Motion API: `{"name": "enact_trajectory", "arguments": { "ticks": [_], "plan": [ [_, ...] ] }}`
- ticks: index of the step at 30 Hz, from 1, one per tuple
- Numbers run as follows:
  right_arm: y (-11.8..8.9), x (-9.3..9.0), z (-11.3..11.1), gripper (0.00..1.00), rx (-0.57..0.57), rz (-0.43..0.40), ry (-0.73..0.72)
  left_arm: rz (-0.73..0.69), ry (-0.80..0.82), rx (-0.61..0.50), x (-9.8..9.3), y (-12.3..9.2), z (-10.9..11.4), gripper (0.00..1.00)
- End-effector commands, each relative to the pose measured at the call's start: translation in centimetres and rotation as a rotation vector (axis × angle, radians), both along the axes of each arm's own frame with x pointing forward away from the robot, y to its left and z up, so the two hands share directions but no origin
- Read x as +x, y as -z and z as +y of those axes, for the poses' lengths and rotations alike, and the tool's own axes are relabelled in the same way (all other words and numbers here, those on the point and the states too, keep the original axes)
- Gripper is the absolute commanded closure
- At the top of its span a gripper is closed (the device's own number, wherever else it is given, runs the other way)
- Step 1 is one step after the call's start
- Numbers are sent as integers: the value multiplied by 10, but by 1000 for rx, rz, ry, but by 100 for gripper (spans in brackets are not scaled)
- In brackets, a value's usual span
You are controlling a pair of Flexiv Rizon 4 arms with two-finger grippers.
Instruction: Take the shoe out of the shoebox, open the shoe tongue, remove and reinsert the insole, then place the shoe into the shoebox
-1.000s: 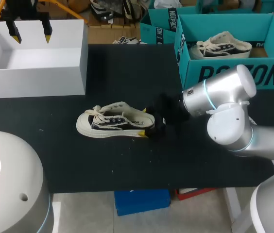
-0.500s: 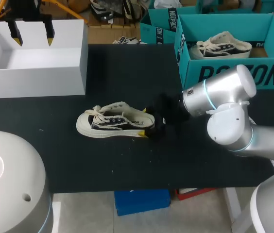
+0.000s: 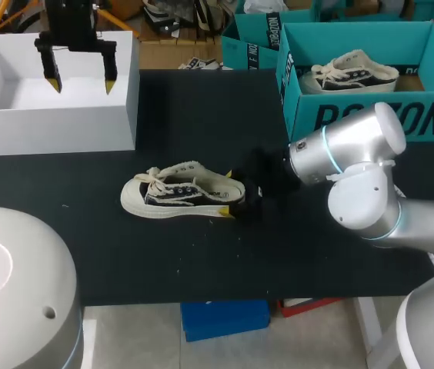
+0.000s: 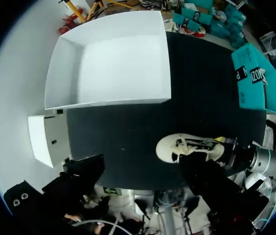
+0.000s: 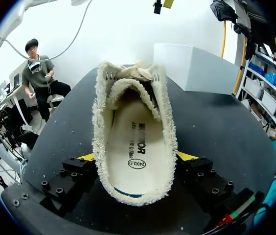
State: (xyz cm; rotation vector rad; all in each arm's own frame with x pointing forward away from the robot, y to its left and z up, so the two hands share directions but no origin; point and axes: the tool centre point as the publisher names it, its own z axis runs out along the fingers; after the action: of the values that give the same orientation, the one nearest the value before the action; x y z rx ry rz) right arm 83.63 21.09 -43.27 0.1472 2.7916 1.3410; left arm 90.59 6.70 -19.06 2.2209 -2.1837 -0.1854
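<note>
A cream low shoe [image 3: 180, 194] with dark side panels lies on its sole on the black table, toe to the left. My right gripper [image 3: 232, 195] is at its heel, one yellow-tipped finger against each side of the heel, shut on it. The right wrist view looks into the shoe [image 5: 135, 147], where the cream insole [image 5: 137, 142] lies flat inside. My left gripper [image 3: 80, 83] hangs open and empty above the white box [image 3: 55, 127] at the back left. The left wrist view looks down on that box [image 4: 113, 73] and the shoe [image 4: 189, 147].
A teal shoebox [image 3: 371, 115] stands at the back right with a second shoe [image 3: 352, 71] inside. Another teal box [image 3: 252, 46] sits behind it. Bare black tabletop [image 3: 201, 115] lies between the white box and the teal one.
My left gripper has moved to the right and a little nearer over the white box. The right arm and the shoe have stayed put.
</note>
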Motion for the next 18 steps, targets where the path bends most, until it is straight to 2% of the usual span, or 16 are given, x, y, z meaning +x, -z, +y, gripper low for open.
{"name": "enact_trajectory", "arguments": {
  "ticks": [1, 7, 18],
  "plan": [
    [0, 0, 2, 100, -3, 1, 2, -52, 14, 24, -37, 2, -24, 0],
    [0, 0, 2, 100, -3, 1, 2, -30, 38, 0, -63, 9, -52, 0],
    [0, 0, 2, 100, -3, 1, 2, -30, 38, 0, -63, 9, -52, 0]
  ]
}}
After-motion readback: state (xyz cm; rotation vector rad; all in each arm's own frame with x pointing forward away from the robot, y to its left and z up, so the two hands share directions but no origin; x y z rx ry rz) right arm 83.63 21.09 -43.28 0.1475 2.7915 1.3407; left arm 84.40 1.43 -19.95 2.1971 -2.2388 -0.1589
